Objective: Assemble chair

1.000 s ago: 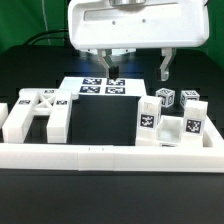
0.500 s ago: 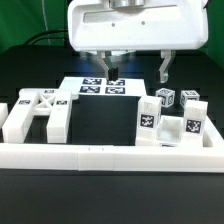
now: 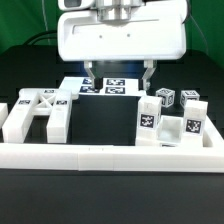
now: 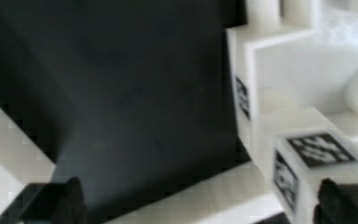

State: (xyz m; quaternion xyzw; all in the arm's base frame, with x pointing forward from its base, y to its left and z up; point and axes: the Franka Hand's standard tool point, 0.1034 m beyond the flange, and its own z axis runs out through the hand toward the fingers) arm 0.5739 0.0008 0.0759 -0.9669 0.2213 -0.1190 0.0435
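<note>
Above the black tabletop (image 3: 100,128), the fingers (image 3: 150,72) hang spread wide over a bare stretch, apparently touching nothing. White chair parts (image 3: 172,122) bearing square tags lie on either side.

The gripper (image 3: 119,78) hangs, it seems, above the gap between the white parts. Chair panels (image 3: 35,112) lie to the exterior view's left of it, chair blocks (image 3: 170,120) to the exterior view's right, and the rail (image 3: 110,155) in front.

Smooth white plastic chair parts (image 3: 40,115), matt black table (image 3: 100,125), glossy white arm casing (image 3: 120,40)
</note>
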